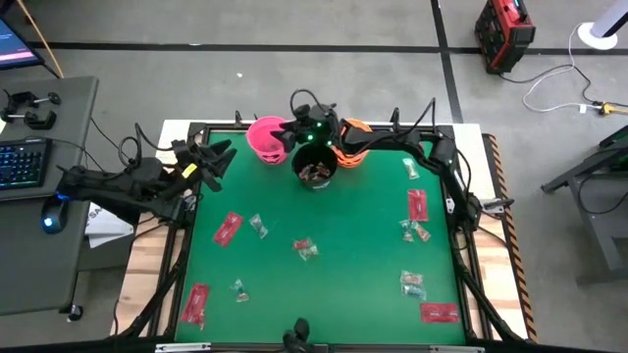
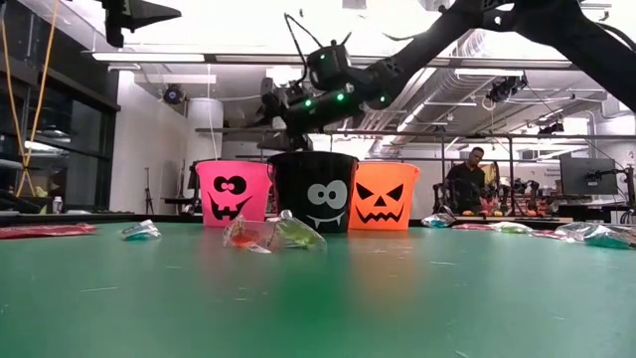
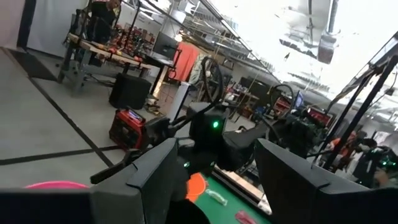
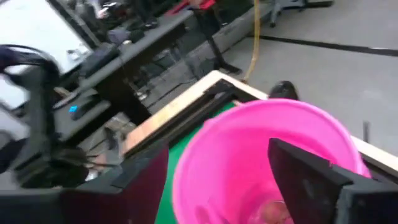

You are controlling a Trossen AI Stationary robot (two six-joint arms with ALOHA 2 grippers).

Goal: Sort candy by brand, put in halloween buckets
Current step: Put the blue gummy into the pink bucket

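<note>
Three halloween buckets stand in a row at the far middle of the green table: pink (image 1: 263, 139), black (image 1: 316, 169) and orange (image 1: 353, 149). The black one holds several sweets. Red flat packets (image 1: 227, 228) and small crinkly candy (image 1: 305, 248) lie scattered on the mat. My right gripper (image 4: 217, 155) hangs open just above the pink bucket's mouth (image 4: 267, 162), with nothing between its fingers; something pale lies at the bucket's bottom. My left gripper (image 3: 217, 186) waits open at the table's left edge (image 1: 211, 162), raised and pointing across the table.
More candy lies along the right side (image 1: 417, 204) and near the front corners (image 1: 439, 313) (image 1: 195, 302). The right arm (image 1: 442, 167) spans the far right corner over the orange bucket. A desk with a keyboard (image 1: 22, 162) stands left of the table. People show in the room beyond (image 2: 465, 179).
</note>
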